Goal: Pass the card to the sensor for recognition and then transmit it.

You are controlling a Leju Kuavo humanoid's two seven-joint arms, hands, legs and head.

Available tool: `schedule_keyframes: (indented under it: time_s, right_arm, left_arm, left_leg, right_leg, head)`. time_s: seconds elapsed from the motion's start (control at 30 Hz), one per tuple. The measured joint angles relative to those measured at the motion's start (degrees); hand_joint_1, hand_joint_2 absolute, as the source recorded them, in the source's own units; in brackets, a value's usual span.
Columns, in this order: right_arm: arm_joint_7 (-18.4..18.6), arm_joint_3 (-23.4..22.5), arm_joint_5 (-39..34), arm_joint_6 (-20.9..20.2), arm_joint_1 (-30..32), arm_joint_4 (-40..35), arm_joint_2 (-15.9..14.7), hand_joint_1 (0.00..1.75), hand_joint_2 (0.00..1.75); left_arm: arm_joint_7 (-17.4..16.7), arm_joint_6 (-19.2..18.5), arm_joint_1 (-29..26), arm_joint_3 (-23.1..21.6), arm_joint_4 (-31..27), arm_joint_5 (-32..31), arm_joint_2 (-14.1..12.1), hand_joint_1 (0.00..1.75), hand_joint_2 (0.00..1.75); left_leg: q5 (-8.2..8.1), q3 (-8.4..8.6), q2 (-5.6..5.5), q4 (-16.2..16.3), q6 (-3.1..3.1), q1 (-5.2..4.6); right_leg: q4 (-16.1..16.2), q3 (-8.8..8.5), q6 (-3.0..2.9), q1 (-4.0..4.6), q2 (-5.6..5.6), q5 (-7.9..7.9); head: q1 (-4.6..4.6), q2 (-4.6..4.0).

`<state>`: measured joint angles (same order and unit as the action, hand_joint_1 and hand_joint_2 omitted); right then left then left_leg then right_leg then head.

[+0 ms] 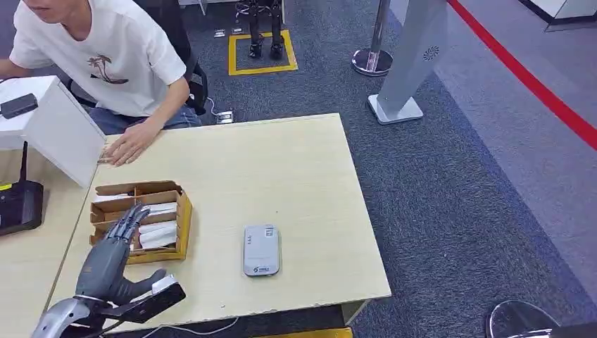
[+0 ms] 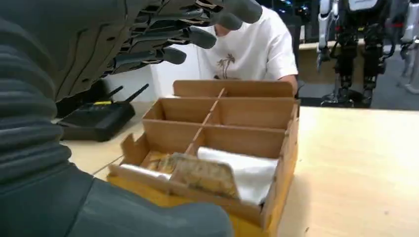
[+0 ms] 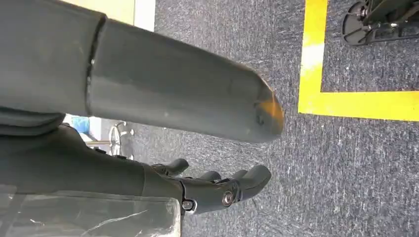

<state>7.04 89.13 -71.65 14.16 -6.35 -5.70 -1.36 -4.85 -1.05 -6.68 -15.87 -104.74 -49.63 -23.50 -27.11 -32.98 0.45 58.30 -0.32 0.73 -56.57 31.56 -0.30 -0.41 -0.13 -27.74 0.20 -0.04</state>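
Observation:
A wooden divided box [image 1: 183, 225] stands at the table's left, holding white cards [image 1: 158, 232] in its near compartments. In the left wrist view the box [image 2: 284, 163] shows a patterned card [image 2: 205, 175] leaning against white ones [image 2: 249, 170]. My left hand [image 1: 112, 253] hovers over the box's near left part with fingers stretched out and apart, holding nothing. The grey card sensor [image 1: 261, 249] lies flat on the table to the right of the box. My right hand [image 3: 212, 190] hangs over the carpet, its fingers loosely bent and holding nothing.
A person in a white shirt [image 1: 105, 56] sits at the far left with a hand [image 1: 130, 148] flat on the table [image 1: 296, 176]. A white box [image 1: 53, 127] and a black router [image 1: 20, 204] stand at the left. Grey carpet and a post base [image 1: 372, 62] lie beyond.

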Motion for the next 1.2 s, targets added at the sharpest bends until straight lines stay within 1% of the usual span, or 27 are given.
schedule_keyframes:
  time_s: [0.13, 0.2, 0.37, 0.57, 0.67, 0.8, 1.0, 1.2]
  right_arm:
    - [0.0, 0.0, 0.0, 0.0, 0.0, 0.0, 0.2, 0.0, 1.75]
    - [0.1, 0.0, -0.2, 0.0, 0.0, -0.1, 0.2, 0.0, 1.75]
    - [0.7, 0.0, -0.2, 0.0, 0.0, -0.1, 0.2, 0.0, 1.75]
    - [1.0, 0.0, -0.2, 0.0, 0.0, -0.1, 0.2, 0.0, 1.75]
    - [1.4, 0.0, 0.4, -0.1, 0.0, -0.1, 0.2, 0.0, 1.75]
    - [1.4, 0.0, 1.2, -0.2, -0.1, -0.1, 0.2, 0.0, 1.75]
    - [1.4, 0.0, 2.2, -0.2, -0.1, -0.1, 0.2, 0.0, 1.75]
    - [1.6, 0.0, 2.6, -0.2, -0.2, -0.1, 0.2, 0.0, 1.75]
  left_arm:
    - [-1.9, -0.3, -2.2, 0.8, -0.2, -2.2, 0.0, 0.0, 1.75]
    - [-3.3, -0.4, -3.1, 1.1, -0.2, -4.6, -0.3, 0.0, 1.75]
    - [-5.8, -0.6, -4.1, 1.6, -0.2, -8.7, -1.5, 0.0, 1.75]
    - [-6.4, -0.8, -4.0, 1.9, 0.0, -11.0, -2.1, 0.0, 1.75]
    - [-6.1, -1.6, -2.7, 1.9, 0.4, -11.4, -2.1, 0.0, 1.75]
    - [-5.2, -3.0, 0.5, 1.9, 2.5, -11.9, -2.1, 0.0, 1.75]
    - [-4.3, -4.0, 5.7, 1.8, 6.6, -12.0, -1.5, 0.0, 1.75]
    - [-4.0, -4.3, 8.3, 1.4, 9.3, -12.1, -0.9, 0.0, 1.75]
  left_leg:
    - [0.0, 0.0, 0.0, 0.0, 0.0, 0.01]
    - [0.0, 0.01, 0.0, 0.0, 0.0, 0.01]
    - [0.0, 0.0, -0.02, 0.0, 0.0, 0.01]
    - [0.0, 0.0, -0.03, 0.0, 0.0, 0.0]
    - [0.01, 0.01, -0.06, 0.0, 0.0, 0.01]
    - [0.02, 0.02, -0.06, 0.0, -0.01, 0.01]
    - [0.03, 0.02, -0.05, 0.0, -0.03, 0.02]
    - [0.03, 0.01, -0.04, 0.0, -0.03, 0.01]
  right_leg:
    - [0.0, -0.01, 0.0, 0.0, 0.0, 0.0]
    - [0.0, -0.01, 0.0, 0.0, 0.0, 0.0]
    - [0.0, -0.01, 0.0, 0.0, -0.02, 0.0]
    - [0.0, -0.01, 0.0, 0.0, -0.04, 0.0]
    - [0.0, -0.02, 0.0, 0.0, -0.07, 0.0]
    - [0.0, -0.02, -0.02, 0.0, -0.08, 0.02]
    - [0.0, -0.01, -0.05, 0.0, -0.07, 0.04]
    - [0.0, 0.0, -0.05, 0.01, -0.06, 0.03]
  head:
    - [-0.02, 0.0]
    - [0.0, 0.0]
    - [0.0, 0.0]
    - [-0.02, 0.0]
    - [0.0, 0.0]
    - [-0.02, 0.0]
    - [-0.02, 0.0]
    - [0.0, 0.0]
